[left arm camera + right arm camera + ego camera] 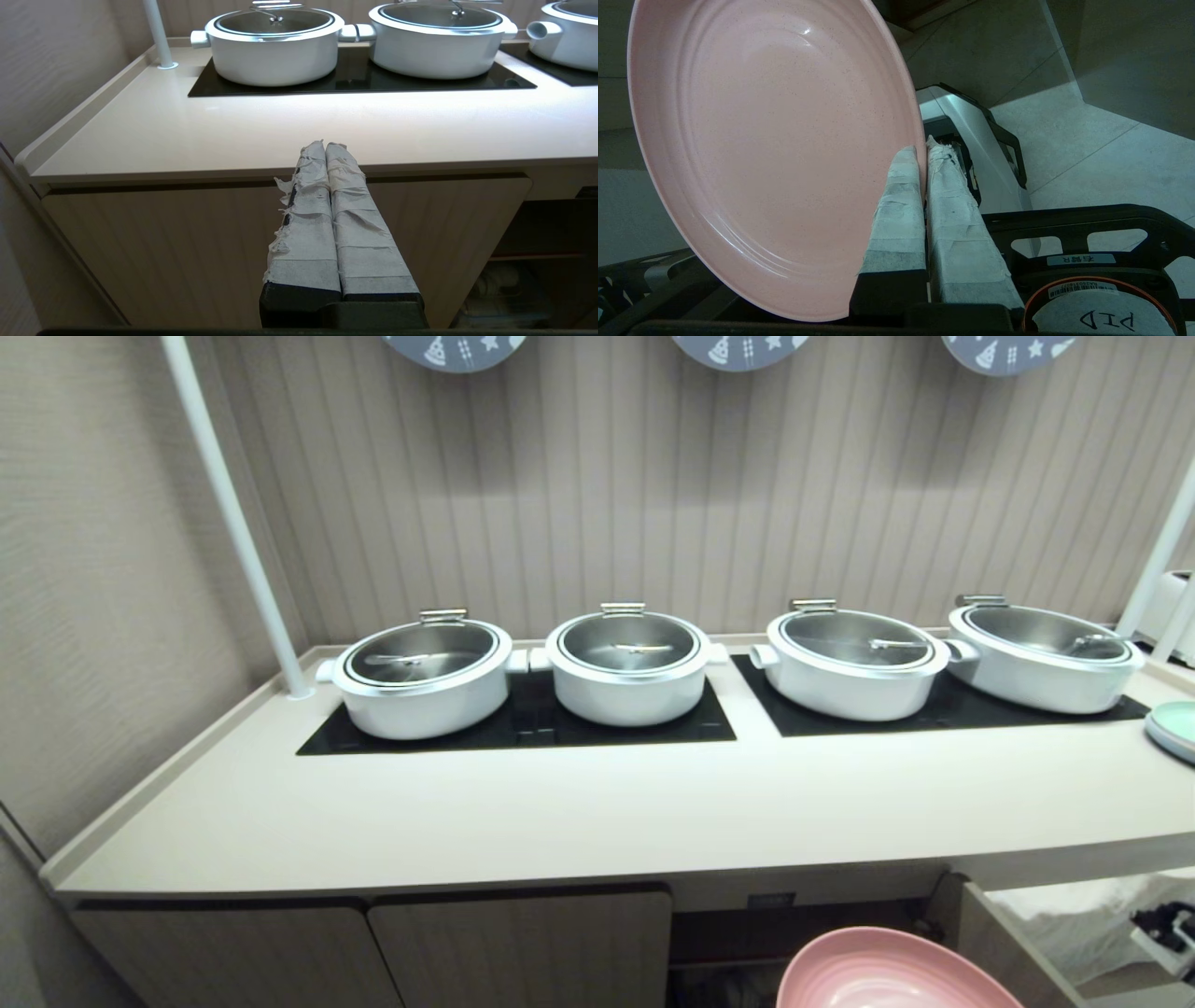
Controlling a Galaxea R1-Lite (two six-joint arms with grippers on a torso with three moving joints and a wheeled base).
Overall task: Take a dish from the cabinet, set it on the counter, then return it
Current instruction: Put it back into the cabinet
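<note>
The pink dish (887, 975) shows at the bottom of the head view, below the counter (597, 812) edge and in front of the open cabinet (794, 933) with its small black label. In the right wrist view the dish (770, 154) is held tilted on edge, and my right gripper (923, 151) is shut on its rim, one taped finger on each face. My left gripper (325, 145) is shut with nothing in it, parked level in front of the counter's edge and a closed fluted door (187, 252).
Several white lidded pots (627, 663) stand on two black hob panels (523, 723) at the back of the counter. Pale blue-green plates (1174, 728) sit at the counter's right end. A white pole (233, 523) rises at the back left. The open cabinet door (1013, 943) juts out at right.
</note>
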